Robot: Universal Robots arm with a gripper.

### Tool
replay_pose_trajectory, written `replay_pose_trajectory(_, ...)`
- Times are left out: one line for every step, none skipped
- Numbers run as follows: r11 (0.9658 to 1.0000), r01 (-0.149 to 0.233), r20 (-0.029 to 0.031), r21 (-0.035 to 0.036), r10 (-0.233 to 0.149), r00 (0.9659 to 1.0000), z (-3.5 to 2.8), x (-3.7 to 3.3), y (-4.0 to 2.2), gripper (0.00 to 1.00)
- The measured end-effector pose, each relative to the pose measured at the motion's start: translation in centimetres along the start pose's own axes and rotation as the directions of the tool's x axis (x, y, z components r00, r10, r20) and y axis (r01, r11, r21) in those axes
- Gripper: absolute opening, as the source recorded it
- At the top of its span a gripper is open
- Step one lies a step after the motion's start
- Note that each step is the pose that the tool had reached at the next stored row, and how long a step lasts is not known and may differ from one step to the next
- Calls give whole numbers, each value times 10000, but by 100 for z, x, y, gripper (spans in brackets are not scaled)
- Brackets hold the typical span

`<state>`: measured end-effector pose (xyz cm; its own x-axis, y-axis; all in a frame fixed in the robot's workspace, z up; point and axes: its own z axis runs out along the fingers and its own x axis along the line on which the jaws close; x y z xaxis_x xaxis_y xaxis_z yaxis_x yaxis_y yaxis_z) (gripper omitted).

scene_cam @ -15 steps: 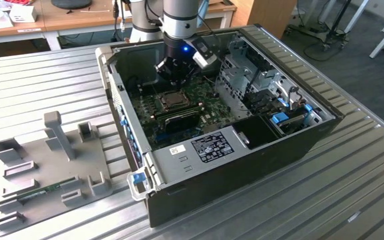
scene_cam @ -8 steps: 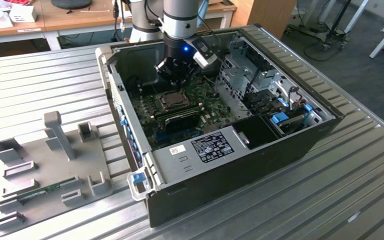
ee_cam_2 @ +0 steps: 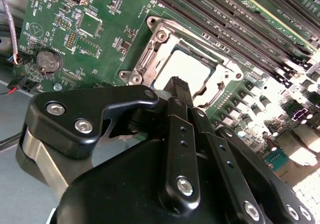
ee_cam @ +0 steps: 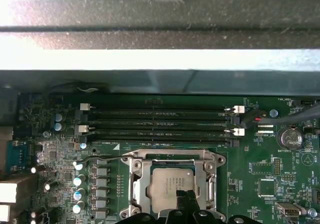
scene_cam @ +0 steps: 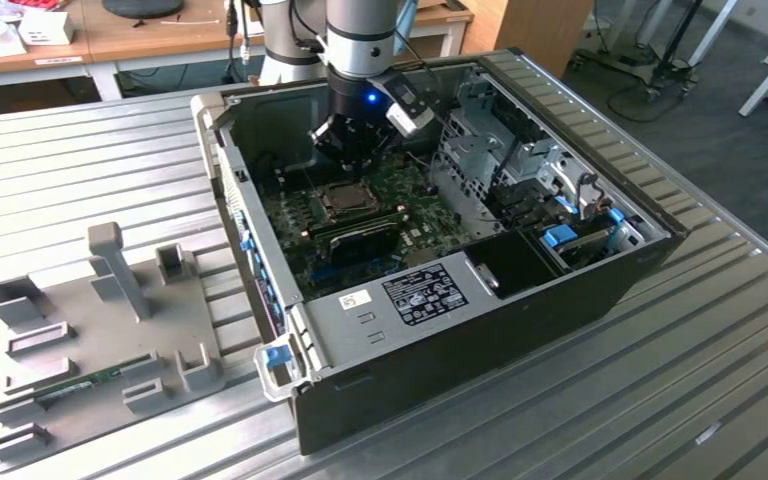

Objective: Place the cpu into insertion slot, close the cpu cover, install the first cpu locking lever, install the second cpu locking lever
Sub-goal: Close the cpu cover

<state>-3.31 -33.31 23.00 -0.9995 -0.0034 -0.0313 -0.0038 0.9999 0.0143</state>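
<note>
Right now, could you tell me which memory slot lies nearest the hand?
The end slot bordering the chip socket, where the hand is; the other three lie nearer the case wall.

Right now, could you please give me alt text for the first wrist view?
The cpu sits in the slot, framed by the metal cover, with the shut claw close over it. Four long black memory slots run beside it on the green board.

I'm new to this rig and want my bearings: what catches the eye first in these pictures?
An open computer case lies on the ribbed metal table, with the arm reaching down into it. In the first wrist view the gripper hangs close over the cpu, framed by the shiny cpu cover.
</note>
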Motion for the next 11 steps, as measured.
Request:
replay_pose_trajectory(10000, 0, 2, 1, 0, 10000, 0, 5, 0, 10)
replay_pose_trajectory(10000, 1, 3, 0, -1, 10000, 1, 9, 0, 10)
replay_pose_trajectory(10000, 1, 4, 0, -1, 10000, 1, 10, 0, 10)
replay_pose_trajectory(10000, 2, 5, 0, -2, 10000, 1, 10, 0, 10)
replay_pose_trajectory(10000, 2, 4, 1, -2, 10000, 2, 10, -1, 10)
replay_pose_trajectory(10000, 2, 6, -3, -2, 10000, 8, 11, -1, 10)
replay_pose_trajectory(10000, 2, 10, -1, -2, 10000, 14, 11, -1, 10)
replay_pose_trajectory(10000, 2, 16, 0, -2, 10000, 20, 12, -1, 10)
replay_pose_trajectory(10000, 1, 23, 0, -1, 10000, 24, 13, -1, 10)
replay_pose_trajectory(10000, 2, 25, 1, -2, 10000, 24, 13, -1, 10)
replay_pose_trajectory(10000, 2, 26, 3, -2, 10000, 25, 15, -1, 10)
